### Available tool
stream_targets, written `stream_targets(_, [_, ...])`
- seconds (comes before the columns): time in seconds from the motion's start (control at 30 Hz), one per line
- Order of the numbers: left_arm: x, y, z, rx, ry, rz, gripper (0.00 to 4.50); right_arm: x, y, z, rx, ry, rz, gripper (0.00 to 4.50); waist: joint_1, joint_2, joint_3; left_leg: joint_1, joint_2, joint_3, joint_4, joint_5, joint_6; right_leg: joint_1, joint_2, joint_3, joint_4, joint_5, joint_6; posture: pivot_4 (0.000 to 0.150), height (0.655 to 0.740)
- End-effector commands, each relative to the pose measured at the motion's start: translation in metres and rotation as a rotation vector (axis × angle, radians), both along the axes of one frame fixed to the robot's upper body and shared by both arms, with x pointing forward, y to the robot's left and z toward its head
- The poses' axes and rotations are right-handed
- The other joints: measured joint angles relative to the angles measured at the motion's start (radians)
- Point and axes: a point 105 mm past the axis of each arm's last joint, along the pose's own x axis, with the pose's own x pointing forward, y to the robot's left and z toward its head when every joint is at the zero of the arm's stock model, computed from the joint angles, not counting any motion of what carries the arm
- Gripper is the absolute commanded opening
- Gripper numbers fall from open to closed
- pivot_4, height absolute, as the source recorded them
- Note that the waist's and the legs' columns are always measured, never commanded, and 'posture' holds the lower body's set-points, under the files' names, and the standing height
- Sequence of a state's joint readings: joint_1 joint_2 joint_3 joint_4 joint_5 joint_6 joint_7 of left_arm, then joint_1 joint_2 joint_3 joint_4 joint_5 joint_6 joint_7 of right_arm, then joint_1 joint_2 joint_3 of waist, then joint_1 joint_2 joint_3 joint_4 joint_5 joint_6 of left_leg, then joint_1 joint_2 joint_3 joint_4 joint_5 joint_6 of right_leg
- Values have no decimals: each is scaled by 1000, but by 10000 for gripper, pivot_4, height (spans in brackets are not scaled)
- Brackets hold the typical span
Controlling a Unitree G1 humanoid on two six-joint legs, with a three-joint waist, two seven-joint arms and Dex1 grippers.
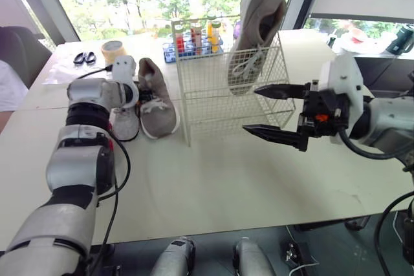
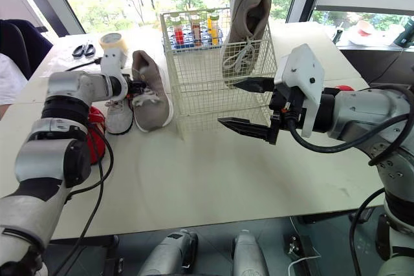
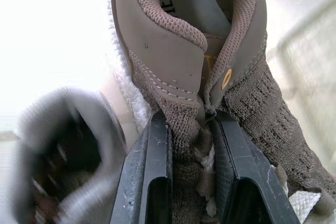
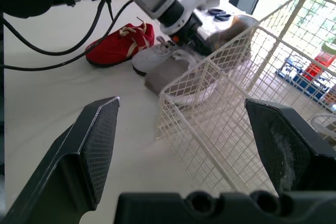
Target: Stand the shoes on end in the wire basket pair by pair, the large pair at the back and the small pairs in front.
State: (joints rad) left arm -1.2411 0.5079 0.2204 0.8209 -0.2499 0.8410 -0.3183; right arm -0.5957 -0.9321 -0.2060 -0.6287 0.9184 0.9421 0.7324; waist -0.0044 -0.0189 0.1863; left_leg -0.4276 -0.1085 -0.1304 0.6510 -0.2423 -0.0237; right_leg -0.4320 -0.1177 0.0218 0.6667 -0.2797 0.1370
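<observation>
Progress is early: one large shoe [image 1: 255, 24] stands on end at the back of the wire basket [image 1: 194, 95], while the left gripper [image 3: 191, 124] pinches its mate [image 1: 157, 98], lying beside the basket. The right gripper [image 1: 251, 110] gapes empty; small shoes [image 1: 124, 123] remain outside.

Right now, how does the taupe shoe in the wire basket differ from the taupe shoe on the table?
The basket shoe stands on end, heel up, poking above the rim of the wire basket; the table shoe lies on its sole beside the basket, on the robot's left. The left gripper has its jaws clamped on the table shoe's tongue; nothing holds the basket shoe. Both are taupe knit with white soles, seemingly one pair.
</observation>
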Motion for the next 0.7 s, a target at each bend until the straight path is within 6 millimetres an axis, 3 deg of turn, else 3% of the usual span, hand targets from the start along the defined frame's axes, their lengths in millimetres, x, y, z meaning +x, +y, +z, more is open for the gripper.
stream_targets(0.03, [-20,13,116,-18,-394,34,3796,-3,0,7,-4,-56,-1,41333,-5,-2,1,0,0,0,0,0,0,0,0,0,0,0,0,1500,7400])
stream_targets(0.2, [-60,15,204,-42,-791,84,3796,1,-1,7,-1,-64,-13,41333,-7,-3,1,-1,0,0,0,-1,1,0,-1,0,-2,0,0,1500,7400])
stream_targets(0.27, [-73,0,229,-62,-941,56,3796,2,-1,7,1,-67,-13,41333,-4,-3,1,0,0,1,0,-1,1,0,-1,0,-2,0,0,1500,7400])
stream_targets(0.33, [-88,-26,247,-56,-1135,3,3796,3,-1,7,1,-71,-17,41333,4,-2,1,0,0,0,1,-1,1,2,-1,-2,-2,0,0,1500,7400])
stream_targets(0.47, [-98,-67,251,-57,-1358,-25,3796,4,-1,5,-1,-75,-25,41333,22,-3,1,1,-1,0,4,-1,1,5,-1,-2,-3,1,2,1500,7400])
stream_targets(0.7, [-91,-130,221,4,-1531,-23,3796,-1,-3,1,8,-79,-63,41333,17,-3,2,0,-1,1,10,-2,4,6,0,-1,-3,2,3,1500,7400])
